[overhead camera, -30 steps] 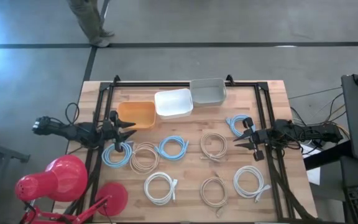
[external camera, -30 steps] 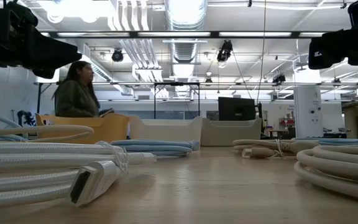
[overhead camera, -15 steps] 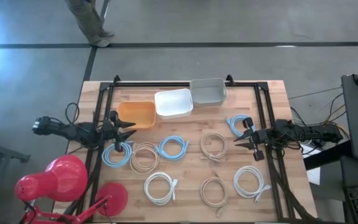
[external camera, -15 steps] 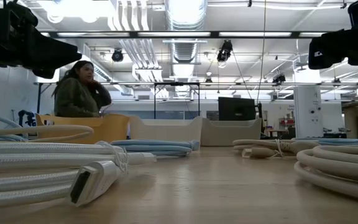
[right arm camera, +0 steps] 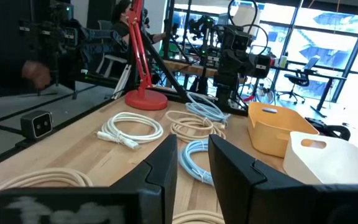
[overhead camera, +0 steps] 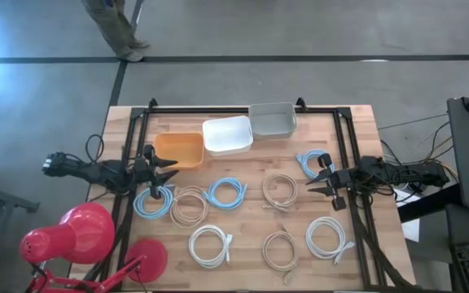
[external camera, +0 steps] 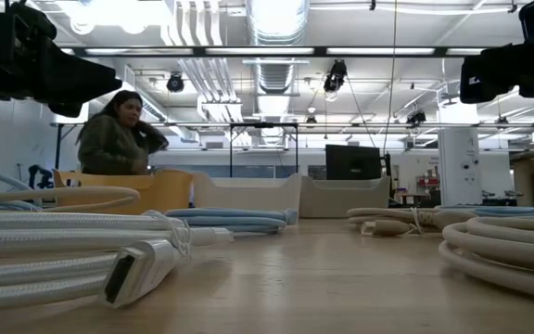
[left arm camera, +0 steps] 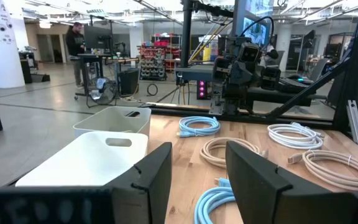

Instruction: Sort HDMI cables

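The cables lie as separate coils on the wooden surface [overhead camera: 357, 138], none in a bin yet, so we judge that the sorting is not started. We count eight coils in the high view: blue ones [overhead camera: 227, 193], beige ones [overhead camera: 280, 190] and white ones [overhead camera: 209, 245]. Most of them are spread apart from each other, and we think this is so that each coil can be taken alone.

Three bins stand in a row at the far edge: an orange bin [overhead camera: 178, 150], a white bin [overhead camera: 228, 134] and a grey bin [overhead camera: 273, 120]. Probably each bin is for one colour, but we cannot tell which colour goes where.

Our left pincer [overhead camera: 168, 168] is at the left side, between the orange bin and a blue coil [overhead camera: 151, 202], which lies just below it. Its fingers are apart, as the left wrist view shows a clear gap between them. Our right pincer [overhead camera: 319, 183] is at the right side, near another blue coil [overhead camera: 313, 162]. Its fingers are apart too. Both point toward the middle, so each arm can serve the coils on its own side.

A red lamp [overhead camera: 67, 234] stands at the left front corner. A person [external camera: 115, 134] is in the room behind.
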`<state>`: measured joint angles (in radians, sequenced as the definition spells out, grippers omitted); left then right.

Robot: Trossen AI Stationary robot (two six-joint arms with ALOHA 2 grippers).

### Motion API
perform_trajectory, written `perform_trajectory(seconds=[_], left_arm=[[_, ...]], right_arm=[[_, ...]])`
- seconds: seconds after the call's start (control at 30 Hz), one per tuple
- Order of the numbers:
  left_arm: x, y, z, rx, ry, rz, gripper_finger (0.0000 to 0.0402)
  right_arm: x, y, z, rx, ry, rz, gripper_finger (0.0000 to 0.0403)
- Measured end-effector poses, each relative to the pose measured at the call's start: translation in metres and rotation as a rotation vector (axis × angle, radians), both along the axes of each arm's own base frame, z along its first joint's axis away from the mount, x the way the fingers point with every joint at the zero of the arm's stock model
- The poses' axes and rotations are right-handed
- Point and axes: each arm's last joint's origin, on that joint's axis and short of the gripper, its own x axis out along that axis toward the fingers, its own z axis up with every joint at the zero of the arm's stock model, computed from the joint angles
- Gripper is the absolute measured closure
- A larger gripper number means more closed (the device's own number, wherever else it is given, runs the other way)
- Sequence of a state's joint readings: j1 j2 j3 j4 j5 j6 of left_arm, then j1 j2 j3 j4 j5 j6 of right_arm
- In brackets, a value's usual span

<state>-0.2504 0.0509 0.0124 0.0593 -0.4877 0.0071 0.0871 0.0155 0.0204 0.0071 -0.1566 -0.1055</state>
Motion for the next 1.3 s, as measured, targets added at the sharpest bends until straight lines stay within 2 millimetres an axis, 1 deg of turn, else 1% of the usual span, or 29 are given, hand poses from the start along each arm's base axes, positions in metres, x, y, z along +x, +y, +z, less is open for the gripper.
perform_trajectory(seconds=[0.2, 0.33, 0.47, 0.6, 0.67, 0.73, 0.83, 0.97, 1.03, 1.1, 1.17, 1.23, 1.3], left_arm=[[0.000, 0.000, 0.000, 0.001, 0.000, 0.000, 0.0245], [0.000, 0.000, 0.000, 0.044, 0.011, 0.002, 0.0245], [0.000, 0.000, 0.001, 0.027, -0.001, 0.002, 0.0245], [0.000, 0.000, 0.002, -0.018, -0.025, 0.004, 0.0245], [0.000, 0.000, 0.003, -0.014, -0.035, 0.005, 0.0245], [0.000, 0.000, 0.003, -0.002, -0.033, 0.015, 0.0245], [0.000, 0.000, 0.004, -0.003, -0.037, 0.016, 0.0245], [0.000, 0.000, 0.004, -0.018, -0.043, 0.014, 0.0245], [0.000, 0.000, 0.004, -0.027, -0.045, 0.012, 0.0245], [0.000, 0.000, 0.004, -0.046, -0.053, 0.008, 0.0245], [-0.001, 0.000, 0.007, -0.056, -0.063, 0.006, 0.0246], [-0.002, 0.001, 0.018, -0.061, -0.087, 0.006, 0.0246], [-0.004, 0.001, 0.032, -0.048, -0.091, 0.006, 0.0246]], right_arm=[[0.000, 0.000, 0.000, -0.002, 0.000, -0.001, 0.0328], [0.000, 0.000, 0.000, -0.002, -0.001, 0.000, 0.0334], [0.000, 0.000, 0.001, 0.006, -0.006, 0.001, 0.0334], [0.000, 0.000, 0.003, 0.132, -0.004, 0.005, 0.0328], [0.000, 0.000, 0.007, 0.194, -0.021, 0.010, 0.0324], [-0.001, 0.000, 0.010, 0.217, -0.050, 0.014, 0.0321], [-0.001, 0.000, 0.014, 0.180, -0.106, 0.015, 0.0316], [-0.003, 0.000, 0.023, 0.010, -0.241, -0.002, 0.0313], [-0.004, 0.000, 0.027, -0.034, -0.296, -0.011, 0.0312], [-0.005, -0.002, 0.032, -0.017, -0.350, -0.059, 0.0314], [-0.006, -0.005, 0.037, 0.015, -0.399, -0.165, 0.0316], [-0.006, -0.008, 0.039, 0.029, -0.404, -0.253, 0.0315], [-0.003, -0.008, 0.040, 0.045, -0.373, -0.283, 0.0309]])
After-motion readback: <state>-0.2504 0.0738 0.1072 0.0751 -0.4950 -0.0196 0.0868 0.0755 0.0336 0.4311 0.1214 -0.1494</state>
